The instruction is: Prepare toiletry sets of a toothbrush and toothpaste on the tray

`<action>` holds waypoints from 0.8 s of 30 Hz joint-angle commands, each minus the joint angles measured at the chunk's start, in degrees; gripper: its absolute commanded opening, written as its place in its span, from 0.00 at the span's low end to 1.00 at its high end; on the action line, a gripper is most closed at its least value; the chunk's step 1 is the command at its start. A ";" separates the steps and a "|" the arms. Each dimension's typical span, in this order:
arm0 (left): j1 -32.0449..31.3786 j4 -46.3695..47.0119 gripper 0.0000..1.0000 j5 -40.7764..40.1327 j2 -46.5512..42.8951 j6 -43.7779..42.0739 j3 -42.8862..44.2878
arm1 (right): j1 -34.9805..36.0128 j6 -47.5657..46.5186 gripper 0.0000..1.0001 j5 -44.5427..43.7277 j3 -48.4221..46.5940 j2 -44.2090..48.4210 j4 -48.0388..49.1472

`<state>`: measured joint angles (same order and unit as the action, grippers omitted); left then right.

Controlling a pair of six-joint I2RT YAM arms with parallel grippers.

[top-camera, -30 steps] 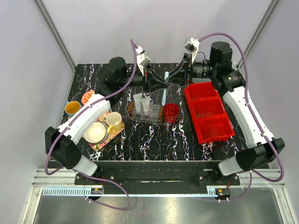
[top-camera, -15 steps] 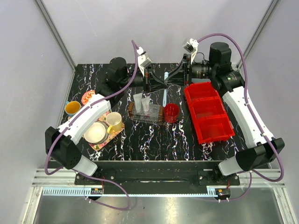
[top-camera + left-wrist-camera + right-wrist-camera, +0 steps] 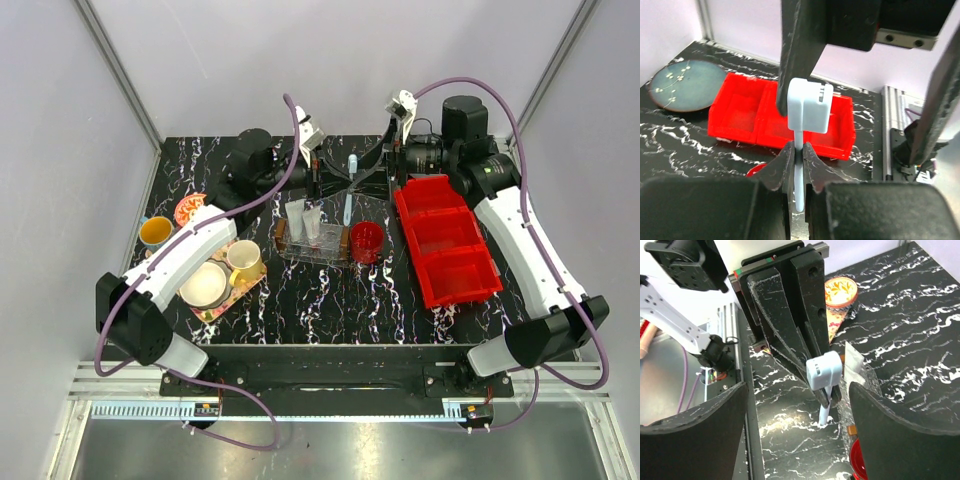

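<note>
**Two white-and-black arms with purple cabling**

The left arm (image 3: 188, 250) and right arm (image 3: 522, 235) have glossy white shells on their long links and bulky matte black joints. A purple cable (image 3: 460, 79) loops along each arm to a small pale camera block (image 3: 403, 102) at the wrist. The jaws are flat, black wedges, scuffed pale along their edges.

Bright, even light; soft shadows; wrist-view foregrounds blurred.

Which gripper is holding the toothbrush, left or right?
The left gripper: its jaws pinch the toothbrush handle, while the right gripper stands wide open.
</note>
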<state>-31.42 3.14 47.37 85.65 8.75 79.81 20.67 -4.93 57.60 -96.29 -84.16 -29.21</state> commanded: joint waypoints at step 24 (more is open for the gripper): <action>-0.13 36.05 0.00 -27.86 -8.21 -3.66 -30.58 | -3.44 -12.83 1.00 -22.98 4.09 5.33 -6.65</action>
<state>-31.42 25.91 22.61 79.64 4.54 52.03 17.82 -17.06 35.44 -93.12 -78.63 -38.35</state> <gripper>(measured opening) 0.111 0.993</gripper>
